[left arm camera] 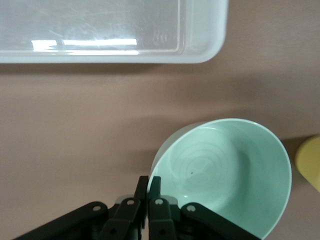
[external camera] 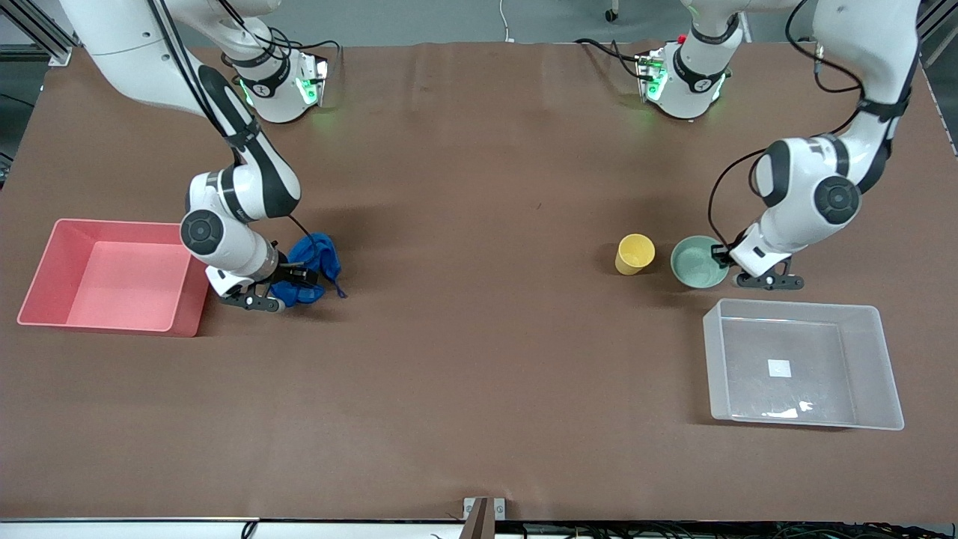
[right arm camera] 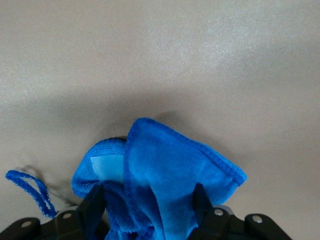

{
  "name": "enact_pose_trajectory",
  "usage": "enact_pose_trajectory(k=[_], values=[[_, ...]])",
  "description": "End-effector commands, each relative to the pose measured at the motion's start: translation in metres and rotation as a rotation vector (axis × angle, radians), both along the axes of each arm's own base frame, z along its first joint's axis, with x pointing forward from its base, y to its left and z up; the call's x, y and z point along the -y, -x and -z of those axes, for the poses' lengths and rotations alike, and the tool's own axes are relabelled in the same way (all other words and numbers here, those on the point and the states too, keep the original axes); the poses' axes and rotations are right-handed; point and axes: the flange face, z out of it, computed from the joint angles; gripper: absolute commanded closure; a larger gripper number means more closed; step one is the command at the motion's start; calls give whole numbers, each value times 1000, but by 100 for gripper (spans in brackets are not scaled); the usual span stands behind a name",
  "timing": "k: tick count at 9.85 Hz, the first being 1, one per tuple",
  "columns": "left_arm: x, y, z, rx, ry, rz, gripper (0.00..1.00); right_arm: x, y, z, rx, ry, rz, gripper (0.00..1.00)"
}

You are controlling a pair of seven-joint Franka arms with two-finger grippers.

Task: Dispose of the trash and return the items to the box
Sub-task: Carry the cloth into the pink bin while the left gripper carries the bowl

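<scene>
The deep-blue rag (external camera: 318, 258) lies on the brown table beside the pink bin. My right gripper (external camera: 293, 281) is low over it, and its open fingers straddle the cloth in the right wrist view (right arm camera: 147, 200). The rag (right arm camera: 165, 170) bunches between them and its string (right arm camera: 30, 187) trails aside. My left gripper (external camera: 722, 258) is shut on the rim of the mint-green bowl (external camera: 696, 262), one finger inside and one outside, as the left wrist view (left arm camera: 148, 182) shows on the bowl (left arm camera: 225, 170). The yellow cup (external camera: 635, 254) stands upright beside the bowl. The clear box (external camera: 801, 307) sits nearer the front camera than the bowl.
The pink bin (external camera: 112, 224) stands at the right arm's end of the table. The clear box's wall (left arm camera: 200, 30) and the cup's edge (left arm camera: 309, 160) show in the left wrist view. Both arm bases stand along the table's back edge.
</scene>
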Motion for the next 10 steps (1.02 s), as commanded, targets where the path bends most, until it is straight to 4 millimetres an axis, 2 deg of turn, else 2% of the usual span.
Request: enact_pose_trajectory(k=[1, 2, 3, 4, 5, 7, 8, 9, 10], values=[[-3, -21, -64, -5, -7, 16, 97, 3, 9, 0, -25, 4, 28, 81], [-5, -47, -87, 1, -7, 11, 97, 7, 9, -1, -49, 10, 36, 98], [-13, -79, -96, 31, -13, -3, 97, 7, 6, -5, -43, 9, 39, 99], [-16, -111, -96, 59, -12, -13, 97, 6, 0, -14, -45, 11, 43, 99], [-23, -139, -92, 82, -19, -22, 97, 3, -18, -37, -108, 28, 74, 99], [-49, -177, -69, 97, -19, -23, 99, 3, -66, -129, -238, 60, 97, 99], [-64, -194, -46, 97, 31, -2, 100, 25, -82, -170, -256, 57, 110, 99], [-77, -200, -28, 91, 62, 28, 100, 52, -92, -203, -252, 54, 95, 99], [-88, -198, -26, 91, 78, 11, 100, 90, -102, -234, -226, 50, 92, 99]])
